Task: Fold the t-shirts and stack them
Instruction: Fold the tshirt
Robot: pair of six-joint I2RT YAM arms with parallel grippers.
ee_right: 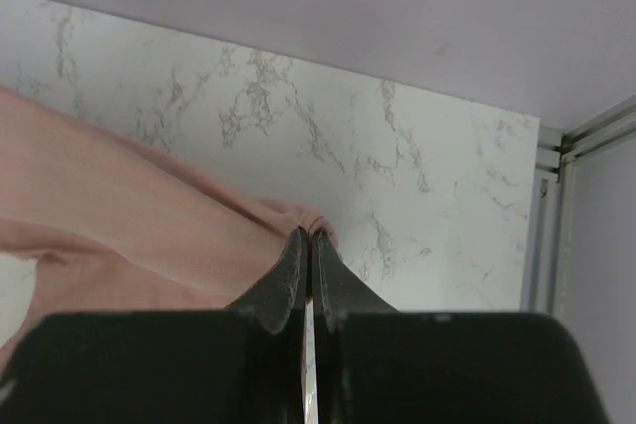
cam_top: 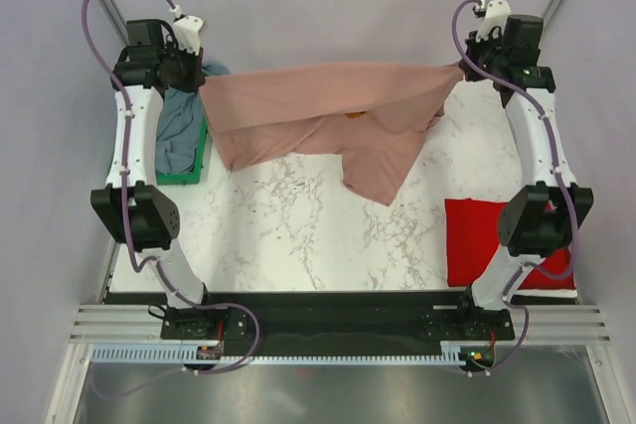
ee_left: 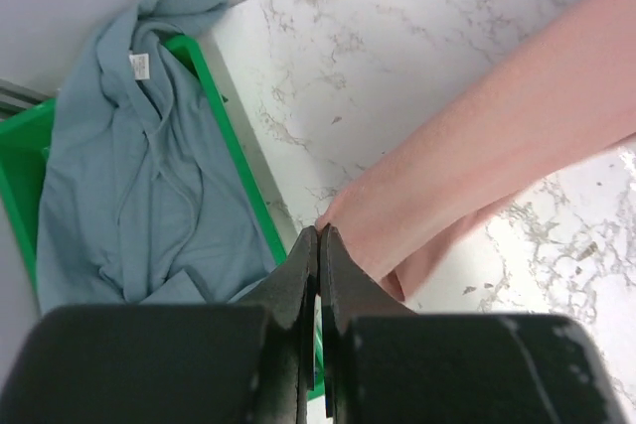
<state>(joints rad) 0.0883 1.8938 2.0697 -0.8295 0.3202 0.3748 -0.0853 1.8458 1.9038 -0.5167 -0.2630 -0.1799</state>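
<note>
Above the far side of the marble table [cam_top: 298, 235] I hold the dusty-pink t-shirt [cam_top: 328, 111] stretched out so it can be laid flat for folding, the left gripper [ee_left: 319, 230] and right gripper [ee_right: 308, 235] each pinching what looks like a top corner.

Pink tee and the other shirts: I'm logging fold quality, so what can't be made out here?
Pink tee print: top view, its own folds hide all but an orange speck.
Red tee: top view, right arm covers much of it.
Grey-blue tee: top view, left arm covers part; left wrist view, left claw hides its lower end.
</note>
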